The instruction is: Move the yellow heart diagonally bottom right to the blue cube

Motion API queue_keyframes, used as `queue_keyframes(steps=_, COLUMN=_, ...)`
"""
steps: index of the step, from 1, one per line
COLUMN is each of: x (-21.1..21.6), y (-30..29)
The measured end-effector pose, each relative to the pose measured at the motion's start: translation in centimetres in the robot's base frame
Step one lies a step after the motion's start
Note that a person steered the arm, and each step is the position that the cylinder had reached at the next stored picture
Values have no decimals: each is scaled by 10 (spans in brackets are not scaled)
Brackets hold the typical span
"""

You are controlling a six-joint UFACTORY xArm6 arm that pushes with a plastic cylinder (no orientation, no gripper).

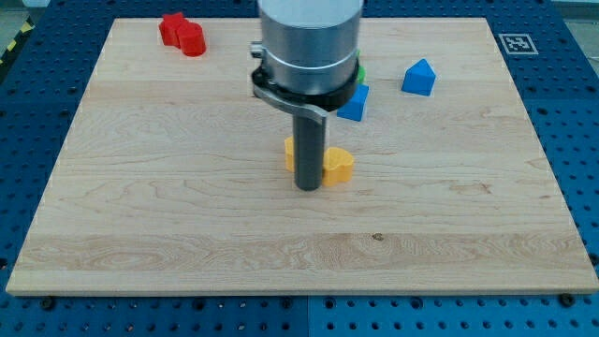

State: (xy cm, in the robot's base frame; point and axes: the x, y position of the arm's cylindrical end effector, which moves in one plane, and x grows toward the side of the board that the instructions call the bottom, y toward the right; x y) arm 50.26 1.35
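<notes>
The yellow heart (pixel 338 165) lies near the board's middle, partly hidden behind the rod. My tip (pixel 308 187) rests on the board just left of the heart, touching or nearly touching it. A second yellow block (pixel 290 150) peeks out on the rod's left side; its shape is hidden. The blue cube (pixel 355 103) sits above and right of the heart, partly covered by the arm's grey body. A blue triangular block (pixel 419 78) lies further right.
Two red blocks (pixel 182 33) sit together at the board's top left. A green block (pixel 360 70) shows as a sliver behind the arm's body. A marker tag (pixel 516 43) is at the top right corner of the wooden board (pixel 187 206).
</notes>
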Motion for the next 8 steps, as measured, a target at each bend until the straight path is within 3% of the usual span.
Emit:
queue_keyframes(steps=3, x=-13, y=71)
queue_keyframes(steps=6, x=-26, y=72)
queue_keyframes(steps=8, x=-64, y=72)
